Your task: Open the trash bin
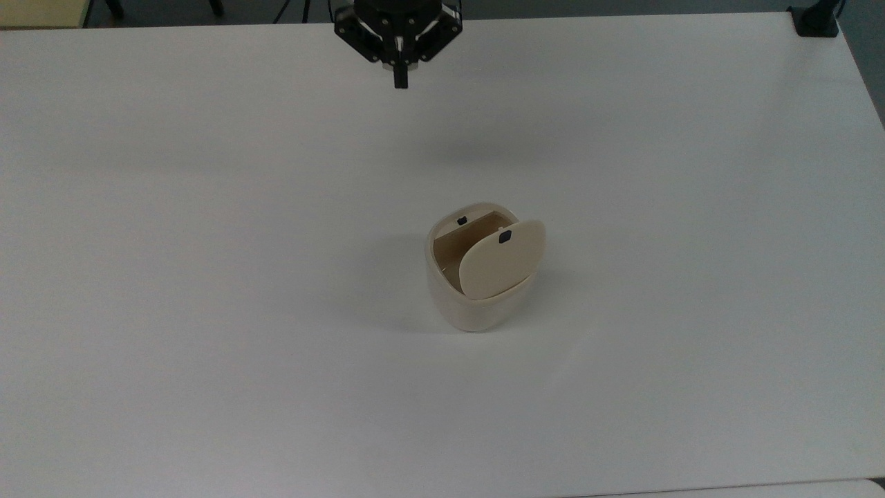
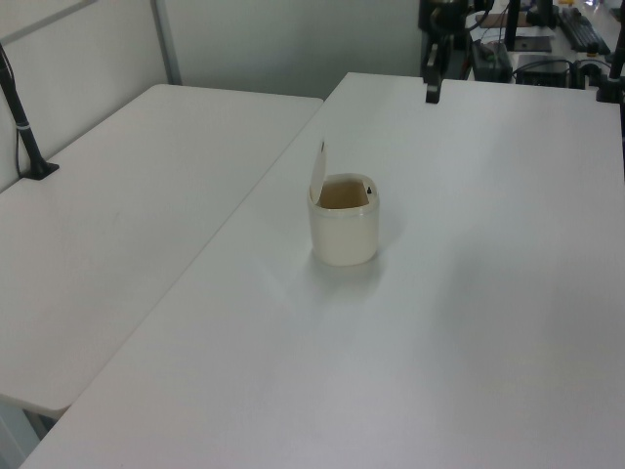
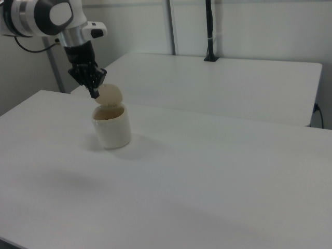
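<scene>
A rounded, cream plastic bin (image 1: 477,297) stands mid-table (image 1: 207,277), its flat beige lid (image 1: 501,259) tipped up. The gripper (image 1: 399,81) hangs well apart, fingers pressed together, holding nothing; nothing lies between.

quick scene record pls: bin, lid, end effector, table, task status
bin: trash bin, cream-white, upright near the table's middle
lid: lid swung up on its hinge, standing near upright at the left view's left of the rim; interior exposed
end effector: end effector at the top view's upper edge, raised well clear of the bin, fingers together, holding nothing
table: white table
task status: bin appears open
</scene>
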You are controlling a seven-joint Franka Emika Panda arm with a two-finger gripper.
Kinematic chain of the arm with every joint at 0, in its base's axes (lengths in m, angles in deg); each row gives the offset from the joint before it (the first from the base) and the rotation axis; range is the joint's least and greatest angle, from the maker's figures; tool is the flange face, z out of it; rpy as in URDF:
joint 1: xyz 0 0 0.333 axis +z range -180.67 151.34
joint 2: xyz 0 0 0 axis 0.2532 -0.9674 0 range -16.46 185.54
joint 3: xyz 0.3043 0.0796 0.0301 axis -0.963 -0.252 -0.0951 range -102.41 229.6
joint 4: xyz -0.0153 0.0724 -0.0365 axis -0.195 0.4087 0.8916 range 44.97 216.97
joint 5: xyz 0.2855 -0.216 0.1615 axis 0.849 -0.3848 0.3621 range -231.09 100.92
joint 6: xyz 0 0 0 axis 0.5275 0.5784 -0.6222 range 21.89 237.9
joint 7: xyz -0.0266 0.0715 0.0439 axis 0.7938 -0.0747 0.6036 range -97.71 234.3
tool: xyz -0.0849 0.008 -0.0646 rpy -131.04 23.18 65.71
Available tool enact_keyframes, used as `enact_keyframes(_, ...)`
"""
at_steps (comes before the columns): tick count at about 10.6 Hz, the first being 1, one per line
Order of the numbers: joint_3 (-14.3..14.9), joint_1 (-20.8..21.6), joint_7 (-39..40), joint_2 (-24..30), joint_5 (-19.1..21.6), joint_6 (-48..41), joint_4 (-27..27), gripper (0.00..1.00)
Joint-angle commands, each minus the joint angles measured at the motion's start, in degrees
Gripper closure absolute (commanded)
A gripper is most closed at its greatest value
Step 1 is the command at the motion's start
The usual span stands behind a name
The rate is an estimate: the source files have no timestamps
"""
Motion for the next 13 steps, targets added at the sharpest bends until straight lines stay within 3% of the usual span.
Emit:
enact_keyframes(1, 0.16, -2.81, -1.52, 5.58, -0.9, -1.84, 3.66, 0.89)
enact_keyframes(2, 0.16, -3.77, -0.82, 6.55, -0.81, -3.58, 3.67, 0.79)
enact_keyframes(3, 0.16, -4.04, -0.64, 6.65, -0.9, -4.3, 3.58, 0.56)
enact_keyframes(4, 0.16, -4.04, -0.64, 6.65, -0.9, -4.13, 3.49, 0.16)
enact_keyframes(5, 0.25, -4.13, -0.73, 6.65, -0.99, -4.13, 3.49, 0.0)
enact_keyframes(13, 0.25, -4.05, -0.82, 6.65, -1.08, -5.18, 3.23, 0.0)
